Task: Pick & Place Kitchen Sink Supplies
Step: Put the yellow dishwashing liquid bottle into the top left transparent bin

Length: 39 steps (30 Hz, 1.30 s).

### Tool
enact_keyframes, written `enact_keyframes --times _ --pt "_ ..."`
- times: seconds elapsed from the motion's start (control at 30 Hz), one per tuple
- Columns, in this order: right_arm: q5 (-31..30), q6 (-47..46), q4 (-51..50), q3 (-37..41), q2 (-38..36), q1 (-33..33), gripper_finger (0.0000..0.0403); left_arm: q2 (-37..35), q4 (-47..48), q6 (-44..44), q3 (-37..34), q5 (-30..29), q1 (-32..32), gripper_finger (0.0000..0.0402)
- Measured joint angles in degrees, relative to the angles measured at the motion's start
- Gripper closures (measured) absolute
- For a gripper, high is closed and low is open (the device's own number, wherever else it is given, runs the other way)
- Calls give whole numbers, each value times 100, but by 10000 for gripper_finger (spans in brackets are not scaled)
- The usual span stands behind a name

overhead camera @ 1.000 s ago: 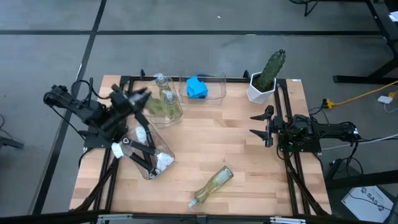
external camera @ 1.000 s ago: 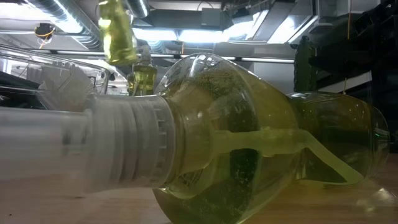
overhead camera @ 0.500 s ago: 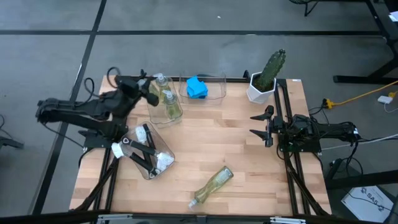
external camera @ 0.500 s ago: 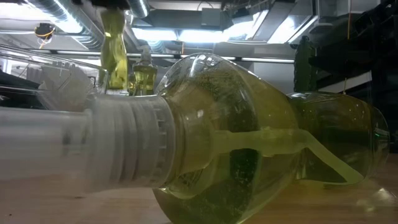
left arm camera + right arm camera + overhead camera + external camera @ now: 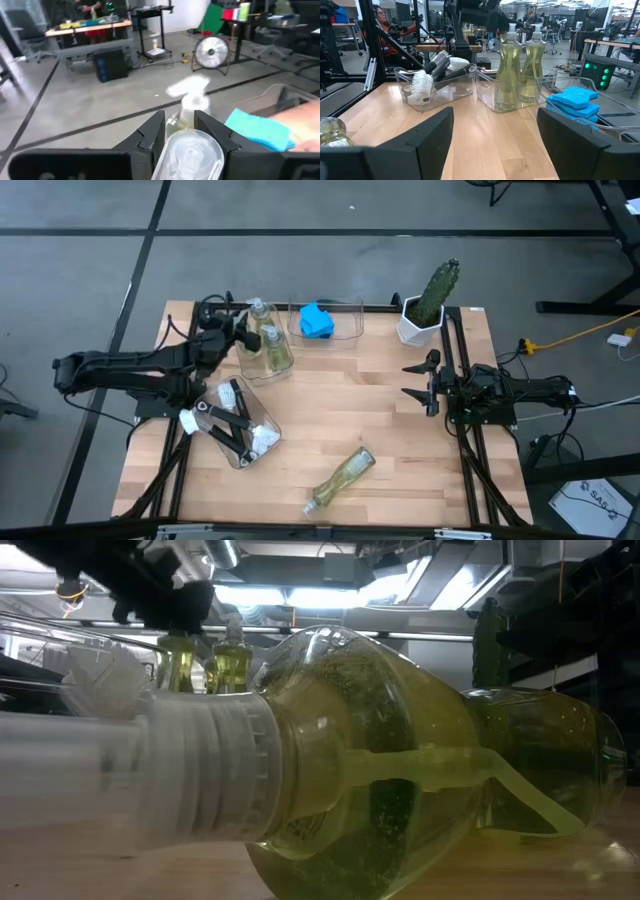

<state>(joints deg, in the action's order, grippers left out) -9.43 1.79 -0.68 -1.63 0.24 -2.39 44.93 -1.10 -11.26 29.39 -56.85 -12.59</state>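
Soap bottles stood in three places. Two upright clear pump bottles (image 5: 266, 340) of yellow-green soap sat side by side in a clear bin (image 5: 520, 95) toward eleven o'clock on the wooden worktop (image 5: 330, 420). The left tool (image 5: 238, 332) reached over that bin and was clenched on the pump neck of another soap bottle (image 5: 192, 150), its two dark fingers (image 5: 150, 137) pressing either side of the clear neck while the bottle's base sat down inside the bin.

A fourth soap bottle (image 5: 342, 477) lay on its side near six o'clock, apart from the bins, pump end toward the front edge; in the low view it filled most of the picture (image 5: 400, 770).

Blue sponges (image 5: 317, 320) lay in a second clear bin (image 5: 350, 315) at twelve o'clock, just beside the bottle bin. The black-handled dish brushes (image 5: 235, 425) with white heads lay in a third clear bin (image 5: 262, 412) toward eight o'clock.

A green cactus (image 5: 436, 292) in a white pot stood at about one o'clock. The right tool (image 5: 416, 381) hung at three o'clock with its jaws spread wide, grasping nothing, well apart from every supply.
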Motion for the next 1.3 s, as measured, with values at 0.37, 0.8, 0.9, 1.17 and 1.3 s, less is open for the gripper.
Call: enact_keyframes --times 0.37,0.8,0.9,1.17,1.3 --pt "0 1 1 0 0 -1 118 -4 -1390 228 -811 33 -224 252" --pt "-1 0 -1 0 1 0 118 -154 -1724 1340 -809 105 -31 146" --pt "0 1 -1 0 -1 0 118 -243 -1674 1356 -809 -45 168 146" --pt "-1 -1 -1 0 0 0 118 -436 -1396 1219 -809 -715 966 144" --pt "-2 1 -1 -2 1 0 118 -437 -1386 998 -809 -722 1505 144"
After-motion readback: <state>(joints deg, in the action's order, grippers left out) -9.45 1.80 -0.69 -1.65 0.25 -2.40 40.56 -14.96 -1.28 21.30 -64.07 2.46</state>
